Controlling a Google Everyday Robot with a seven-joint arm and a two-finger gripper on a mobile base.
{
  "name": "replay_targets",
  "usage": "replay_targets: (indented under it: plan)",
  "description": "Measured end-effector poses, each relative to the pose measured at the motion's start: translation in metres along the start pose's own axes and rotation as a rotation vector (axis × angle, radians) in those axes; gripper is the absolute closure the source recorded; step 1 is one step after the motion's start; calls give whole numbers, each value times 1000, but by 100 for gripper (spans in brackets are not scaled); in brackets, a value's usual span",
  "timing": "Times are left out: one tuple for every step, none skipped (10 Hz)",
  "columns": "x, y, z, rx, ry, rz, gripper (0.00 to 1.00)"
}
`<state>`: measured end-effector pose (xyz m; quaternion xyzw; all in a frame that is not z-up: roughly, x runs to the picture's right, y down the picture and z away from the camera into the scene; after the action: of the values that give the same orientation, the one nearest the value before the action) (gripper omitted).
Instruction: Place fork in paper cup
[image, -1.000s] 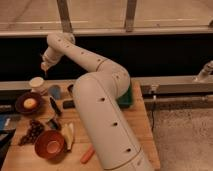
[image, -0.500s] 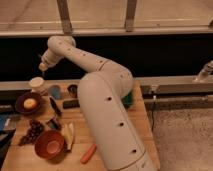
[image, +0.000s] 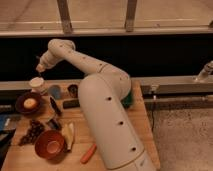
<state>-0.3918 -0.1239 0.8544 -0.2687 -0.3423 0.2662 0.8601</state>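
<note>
The paper cup (image: 36, 84), short and cream-white, stands at the table's back left. My gripper (image: 39, 68) hangs just above it, at the end of the white arm (image: 95, 85) that arches over from the right. A thin dark sliver, the fork (image: 39, 72), points down from the gripper towards the cup's rim. The gripper is shut on it. The fork's tip is still above the cup's opening.
A blue cup (image: 54, 91) and a small dark cup (image: 73, 90) stand right of the paper cup. In front are a dark bowl (image: 20, 107), a black-handled utensil (image: 55, 106), grapes (image: 34, 130), a red-brown bowl (image: 50, 143), a banana (image: 67, 134) and a carrot (image: 88, 153).
My gripper has moved slightly left, closer to the paper cup's opening. Nothing on the table has moved.
</note>
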Motion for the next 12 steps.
replay_targets:
  plan:
    - [-2,2,4,-12,-7,-4,100]
    - [-2,4,9,-26,-11,-6,100]
    - [-2,6,14,-39,-12,-6,100]
    - [0,7,21,-52,-13,-5,100]
    - [2,7,27,-63,-7,-4,100]
    - [7,7,33,-73,0,-2,100]
    - [11,6,38,-81,5,2,100]
    - [17,4,44,-89,11,8,100]
    - [20,3,47,-93,13,12,100]
    - [23,2,50,-97,16,17,100]
    - [27,2,52,-101,19,22,100]
    - [30,2,54,-107,22,28,100]
